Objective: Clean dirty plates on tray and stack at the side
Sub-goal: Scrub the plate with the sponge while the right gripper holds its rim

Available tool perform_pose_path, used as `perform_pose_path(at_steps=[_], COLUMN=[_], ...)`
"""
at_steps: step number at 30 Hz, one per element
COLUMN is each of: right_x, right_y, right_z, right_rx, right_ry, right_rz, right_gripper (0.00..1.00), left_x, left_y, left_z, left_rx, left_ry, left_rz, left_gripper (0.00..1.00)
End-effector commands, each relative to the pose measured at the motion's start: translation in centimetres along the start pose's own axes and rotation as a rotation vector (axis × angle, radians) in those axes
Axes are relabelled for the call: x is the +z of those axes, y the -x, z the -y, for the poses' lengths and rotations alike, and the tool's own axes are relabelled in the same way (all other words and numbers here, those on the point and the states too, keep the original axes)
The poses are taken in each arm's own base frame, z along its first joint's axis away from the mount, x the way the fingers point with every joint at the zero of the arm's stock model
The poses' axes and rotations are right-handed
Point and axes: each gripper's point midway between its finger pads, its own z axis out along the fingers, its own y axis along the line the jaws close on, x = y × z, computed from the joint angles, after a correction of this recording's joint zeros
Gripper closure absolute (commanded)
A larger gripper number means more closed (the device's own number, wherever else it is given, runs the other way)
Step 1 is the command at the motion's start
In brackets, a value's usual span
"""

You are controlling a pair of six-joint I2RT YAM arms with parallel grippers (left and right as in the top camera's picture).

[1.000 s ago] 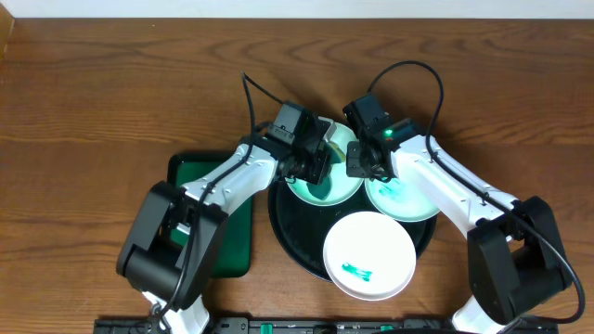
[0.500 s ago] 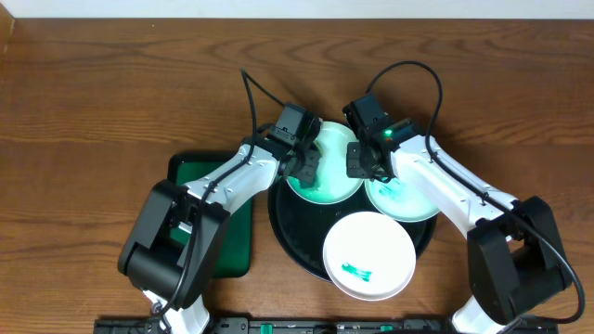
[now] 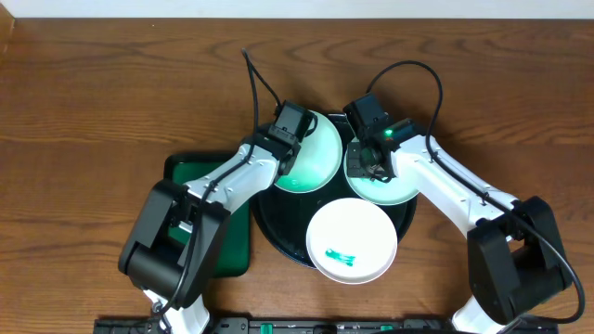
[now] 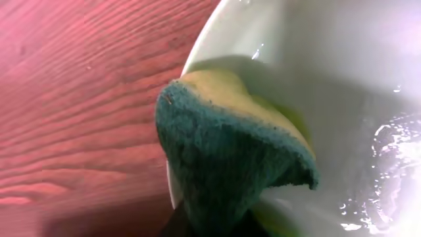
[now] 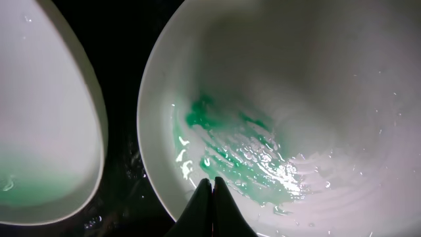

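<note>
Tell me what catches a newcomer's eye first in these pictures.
A green-and-yellow sponge held at the rim of the far-left plate dominates the left wrist view. On the round black tray, the far-right plate shows wet teal smears, and the nearest plate carries a small teal streak.

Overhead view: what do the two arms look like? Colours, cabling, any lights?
The left arm and right arm match: white links, black joint housings and black bases. A black left cable and right cable loop off the wrists. A green LED glows near the right wrist.
</note>
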Motion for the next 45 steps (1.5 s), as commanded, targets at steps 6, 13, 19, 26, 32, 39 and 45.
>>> perform_pose_path(at_steps=[6, 13, 19, 26, 32, 39, 45], right_x=[0.1, 0.1, 0.1, 0.2, 0.2, 0.2, 0.2], right_y=[0.7, 1.2, 1.4, 1.6, 1.7, 1.6, 1.6], right_z=[0.2, 0.3, 0.9, 1.4, 1.5, 1.4, 1.3], right_rx=[-0.012, 0.005, 0.023, 0.039, 0.045, 0.044, 0.044], right_ry=[0.008, 0.031, 0.030, 0.031, 0.033, 0.040, 0.045], right_rz=[0.020, 0.025, 0.018, 0.016, 0.015, 0.010, 0.010], right_gripper=[0.71, 0.72, 0.74, 0.72, 0.71, 0.67, 0.60], left_x=[0.1, -0.3, -0.6, -1.8, -4.0, -5.6, -5.8], left_y=[-1.7, -1.9, -1.9, -1.2, 0.6, 1.7, 1.4], left_z=[2.3, 4.3, 6.4, 8.2, 8.0, 6.7, 4.0], left_rx=[0.117, 0.015, -0.007, -0.046, -0.082, -0.110, -0.138], left_ry=[0.032, -0.044, -0.166, -0.292, -0.340, -0.342, -0.268], left_rz=[-0.034, -0.035, -0.045, -0.034, 0.028, 0.072, 0.063], left_gripper=[0.93, 0.93, 0.93, 0.93, 0.93, 0.93, 0.93])
